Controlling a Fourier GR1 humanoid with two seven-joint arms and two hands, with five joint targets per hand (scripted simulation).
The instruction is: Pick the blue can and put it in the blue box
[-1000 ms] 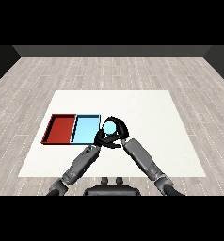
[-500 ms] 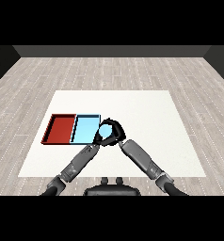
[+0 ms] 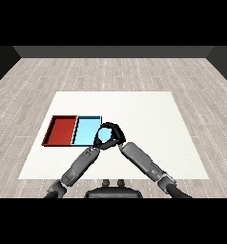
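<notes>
White table [image 3: 149, 124] carries two trays set side by side, touching along one wall, at roughly 9 o'clock from the table's middle. The red tray [image 3: 62, 130] sits outermost on the left; the light blue tray [image 3: 86, 130] lies immediately to its right. Both tray floors show bare. Wood-plank floor [image 3: 34, 86] surrounds the table.

Both grey forearms come in from the lower corners and converge just off the blue tray's right wall. The left hand [image 3: 99, 144] lies low at the tray's near-right corner, directly under the can; it is largely masked there, and whether its fingers are open or closed cannot be told.

The right hand [image 3: 114, 132] is curled round the blue can [image 3: 104, 135]. Black fingers [image 3: 108, 126] arch over the can from 12 to 3 o'clock, with the pale blue body showing between them. The can sits at the tray's right wall, at 3 o'clock from the tray's middle, overlapping the tray's edge. Whether it is over the tray floor or just outside cannot be told.
</notes>
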